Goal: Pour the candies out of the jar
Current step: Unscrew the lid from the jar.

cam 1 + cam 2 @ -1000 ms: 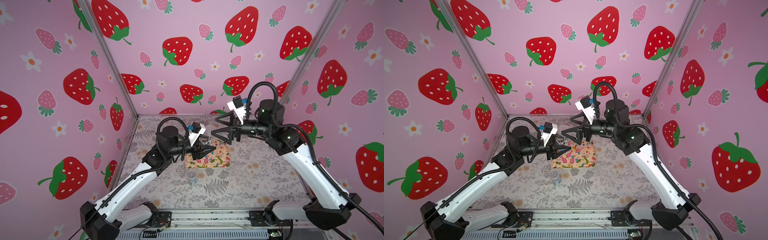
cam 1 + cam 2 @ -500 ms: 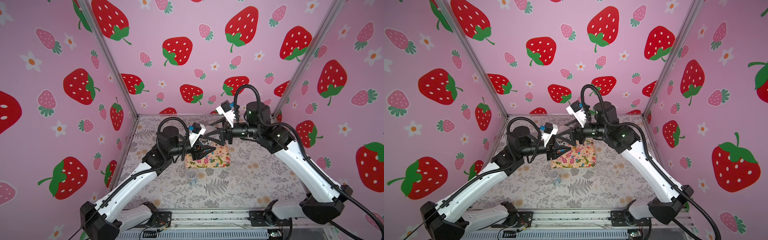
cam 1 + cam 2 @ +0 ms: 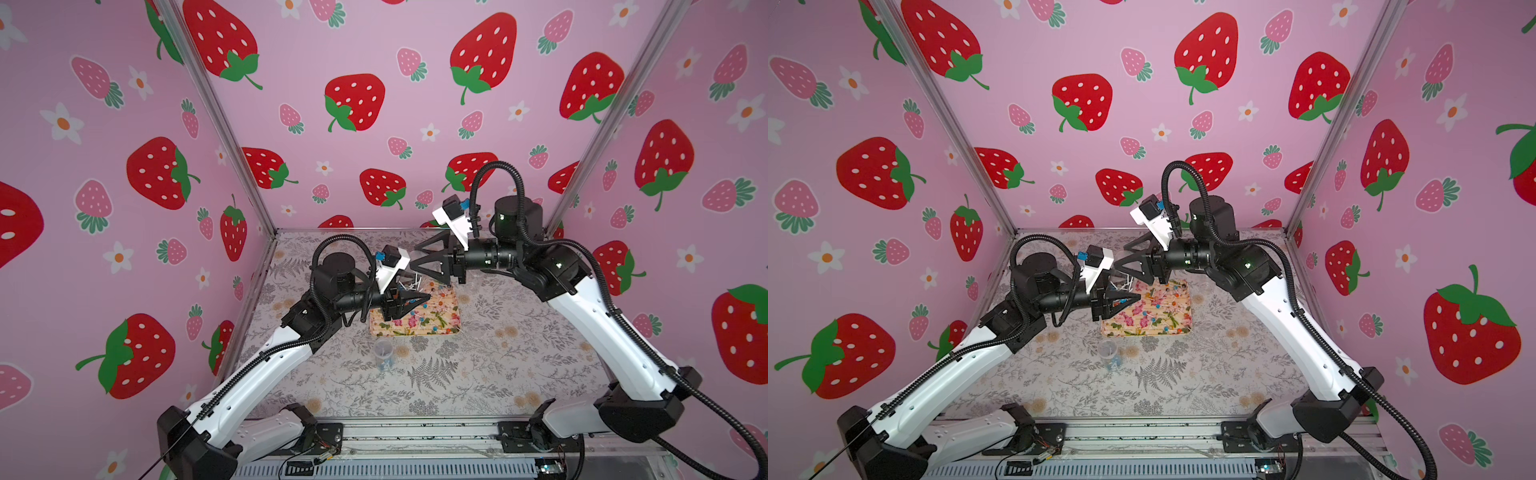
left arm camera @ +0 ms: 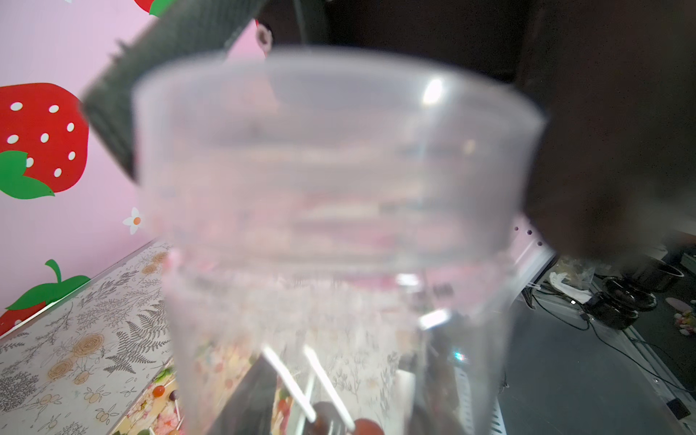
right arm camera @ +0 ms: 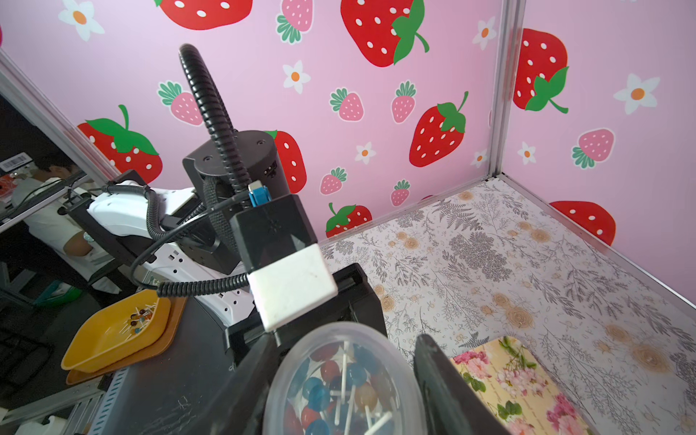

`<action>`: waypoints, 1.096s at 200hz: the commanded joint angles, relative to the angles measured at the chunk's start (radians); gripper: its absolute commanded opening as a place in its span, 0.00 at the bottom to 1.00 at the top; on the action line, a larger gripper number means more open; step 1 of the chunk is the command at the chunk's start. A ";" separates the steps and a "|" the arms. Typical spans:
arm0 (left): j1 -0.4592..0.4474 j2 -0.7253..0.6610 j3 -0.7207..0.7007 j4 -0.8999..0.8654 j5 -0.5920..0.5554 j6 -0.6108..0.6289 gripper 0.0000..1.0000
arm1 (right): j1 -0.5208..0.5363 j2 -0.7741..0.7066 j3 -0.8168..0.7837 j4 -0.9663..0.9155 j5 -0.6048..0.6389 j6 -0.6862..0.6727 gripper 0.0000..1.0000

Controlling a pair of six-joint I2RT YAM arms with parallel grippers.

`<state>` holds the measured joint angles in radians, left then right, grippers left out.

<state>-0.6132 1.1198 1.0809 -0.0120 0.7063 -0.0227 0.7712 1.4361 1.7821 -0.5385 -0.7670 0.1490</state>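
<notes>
Got the jar (image 5: 339, 354) clamped in the left gripper (image 3: 424, 297), jaws closed on it, held up off the table (image 3: 498, 365) over the 10 o'clock corner of the floral tray (image 3: 453, 322). Coming in from 9 o'clock with that arm. Reaching in from 3 o'clock with the right gripper (image 3: 413, 259), parked at 12 o'clock of the left one, jaws spread either side of the jar's far end. Seeing its fingers (image 5: 444, 388) flanking the jar's round clear face in the right wrist view, right up against it; can't tell whether actually pressing, so can't call it a grip. Finding candies (image 5: 331, 388) in two places: a bunch inside the jar, with blue, red and orange heads on white sticks, and a scatter across the tray, which sits near table centre. Getting only a blurred jar wall filling the left wrist view, with a few white sticks and dark and red heads at the gripper end. Also seeing a small clear cup (image 3: 382, 353) on the table at the tray's 7 o'clock, just off its edge, with something blue inside, too small to identify. Spotting a yellow dish (image 5: 94, 346) outside the cell in the right wrist view, with a few more stick candies in it
</notes>
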 commanded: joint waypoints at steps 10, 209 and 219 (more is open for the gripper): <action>-0.003 -0.020 0.010 0.014 0.029 0.009 0.39 | -0.020 0.030 0.040 0.007 -0.151 -0.103 0.49; -0.003 -0.022 0.023 0.023 0.043 0.016 0.40 | -0.053 -0.038 0.083 -0.018 -0.082 -0.108 0.97; -0.003 -0.023 0.024 0.018 0.037 0.021 0.40 | -0.052 -0.042 0.088 -0.021 -0.027 -0.026 0.97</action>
<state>-0.6197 1.1118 1.0966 -0.0120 0.7647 -0.0227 0.7155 1.4307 1.8652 -0.5922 -0.9752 -0.0799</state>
